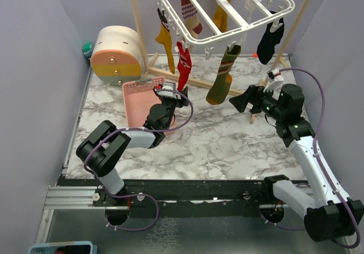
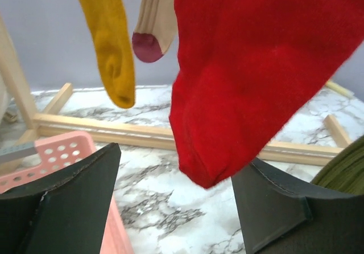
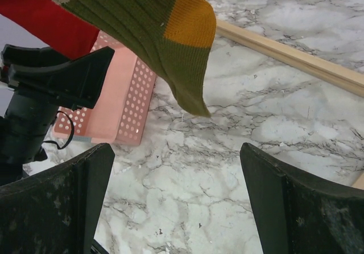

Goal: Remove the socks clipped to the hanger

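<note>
- Six socks, as far as can be counted, hang clipped to the white hanger (image 1: 239, 32) at far centre, above the marble tabletop (image 1: 216, 146). None is off yet.
- Pink basket (image 1: 139, 103): left of centre on the tabletop, just beside the left arm.
- Mustard sock (image 1: 166, 43): leftmost on the hanger, apart from both claws.
- Left claw (image 1: 173, 96): fingers spread, one on each side of the red sock (image 1: 183, 66). The toe dangles between them, nearer the right finger, and nothing is pinched.
- Step in hand, as judged: taking hold of the red sock, the first removal.
- Next move, as judged: press the fingers together on the toe, then draw it down and toward the near edge until the clip lets go. A pull off to one side may set the hanger swinging.
- Olive sock (image 1: 222, 80): green with a yellow-orange patch, hanging right of centre with its toe low over the tabletop.
- Right claw (image 1: 238, 102): fingers spread wide and holding nothing. It sits just right of the olive sock's toe and aims at it without touching.
- Black sock (image 1: 269, 40): rightmost on the hanger, above the right arm and well apart from the claw.
</note>
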Motion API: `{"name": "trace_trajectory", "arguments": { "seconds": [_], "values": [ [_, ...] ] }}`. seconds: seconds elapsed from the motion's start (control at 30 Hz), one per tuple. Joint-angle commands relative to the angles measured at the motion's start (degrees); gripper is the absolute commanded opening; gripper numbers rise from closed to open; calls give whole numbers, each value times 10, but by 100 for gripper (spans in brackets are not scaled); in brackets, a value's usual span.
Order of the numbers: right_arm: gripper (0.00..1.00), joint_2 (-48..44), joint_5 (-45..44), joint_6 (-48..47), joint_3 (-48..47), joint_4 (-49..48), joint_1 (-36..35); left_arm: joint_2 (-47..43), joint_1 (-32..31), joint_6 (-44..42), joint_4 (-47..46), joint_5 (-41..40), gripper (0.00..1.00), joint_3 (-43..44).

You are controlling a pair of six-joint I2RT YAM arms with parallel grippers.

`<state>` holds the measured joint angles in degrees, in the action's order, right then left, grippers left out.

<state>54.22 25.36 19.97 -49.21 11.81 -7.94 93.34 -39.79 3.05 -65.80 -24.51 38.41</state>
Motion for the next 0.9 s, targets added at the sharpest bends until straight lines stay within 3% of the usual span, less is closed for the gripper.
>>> {"name": "trace_trajectory", "arguments": {
  "seconds": [0.0, 0.3, 0.63, 0.7, 0.73, 0.8, 0.87],
  "values": [
    [100, -5, 14, -11, 2, 12, -3, 35, 11, 16, -136, 85, 78, -5],
    [100, -3, 11, -12, 13, 15, -3, 44, 14, 25, -157, 146, 83, 19],
    [100, 10, 19, -7, 20, 4, -3, 58, 16, 20, -233, 159, 68, -10],
    [100, 13, 20, -7, 18, 4, -3, 69, 17, 22, -242, 170, 57, -4],
    [100, 13, 19, -8, 16, 6, -4, 74, 19, 25, -237, 179, 46, 3],
    [100, 12, 19, -10, 14, 9, -3, 80, 21, 28, -226, 189, 3, 13],
    [100, 10, 17, -14, 11, 13, -3, 86, 21, 33, -229, 186, 0, 15]
  ]
}}
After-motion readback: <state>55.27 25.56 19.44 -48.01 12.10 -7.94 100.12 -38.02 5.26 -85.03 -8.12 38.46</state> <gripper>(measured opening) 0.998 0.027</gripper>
